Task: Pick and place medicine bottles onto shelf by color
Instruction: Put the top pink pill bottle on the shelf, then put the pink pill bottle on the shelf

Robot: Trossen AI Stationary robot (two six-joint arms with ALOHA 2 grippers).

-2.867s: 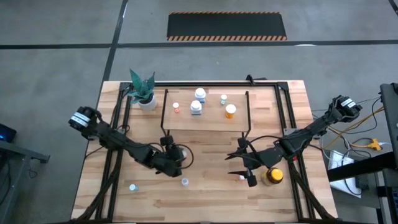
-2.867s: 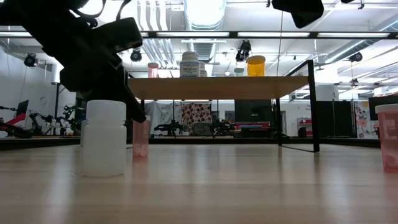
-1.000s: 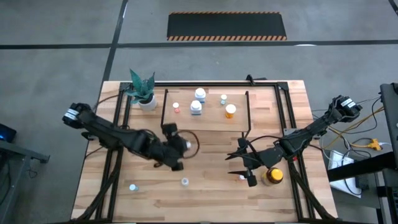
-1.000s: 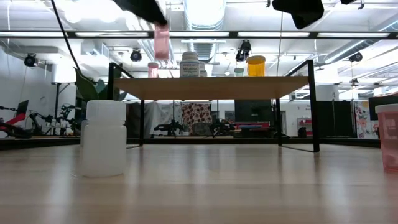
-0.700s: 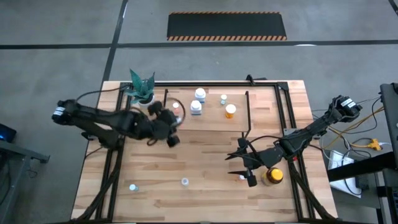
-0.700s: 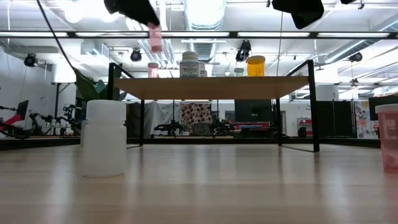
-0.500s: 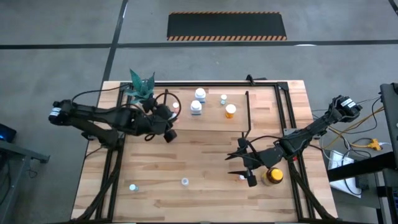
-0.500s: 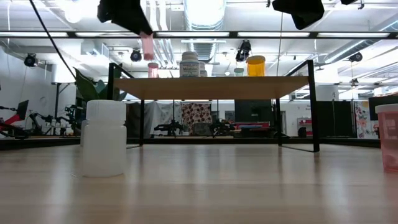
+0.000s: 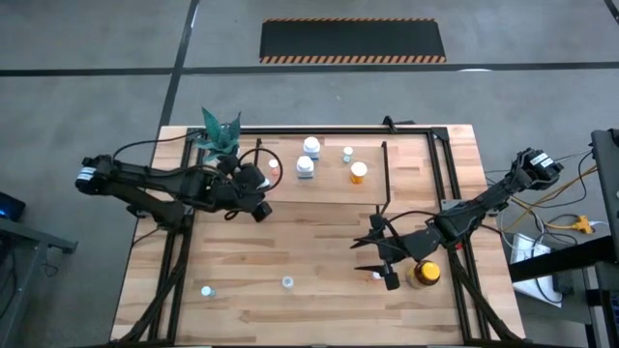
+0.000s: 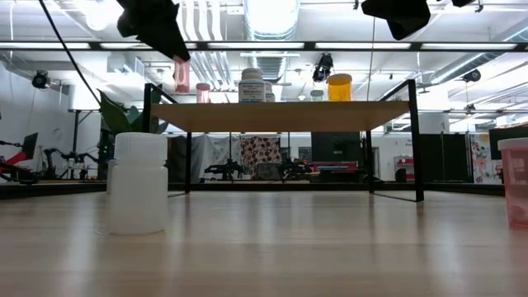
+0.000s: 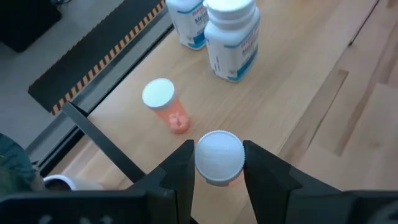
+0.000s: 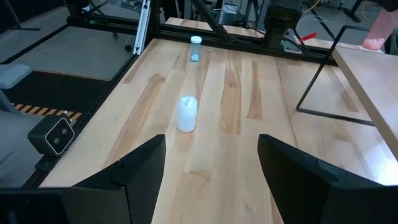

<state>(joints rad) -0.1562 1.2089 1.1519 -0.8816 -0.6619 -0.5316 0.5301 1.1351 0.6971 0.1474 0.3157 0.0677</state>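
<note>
Hovering over the shelf's (image 9: pixel 319 184) left end, our left end effector (image 11: pixel 217 163) pinches a white-capped pink bottle (image 11: pixel 219 158); our right end effector (image 9: pixel 379 259) waits spread above the worktop (image 9: pixel 319 300).

table (image 9: pixel 319 290): I see pale wood planks, smooth, satin sheen.
shelf (image 9: pixel 329 188): I read light wood board, matt, on thin black metal rods.
held bottle (image 11: pixel 219 158): translucent pink plastic, white ribbed cap, as I view it between the left gripper (image 11: pixel 217 167) fingers.
white bottles (image 11: pixel 231 34) on the shelf: glossy white plastic, paper labels.
left gripper fingers (image 11: pixel 266 177): matt black plastic, by my view.
</note>
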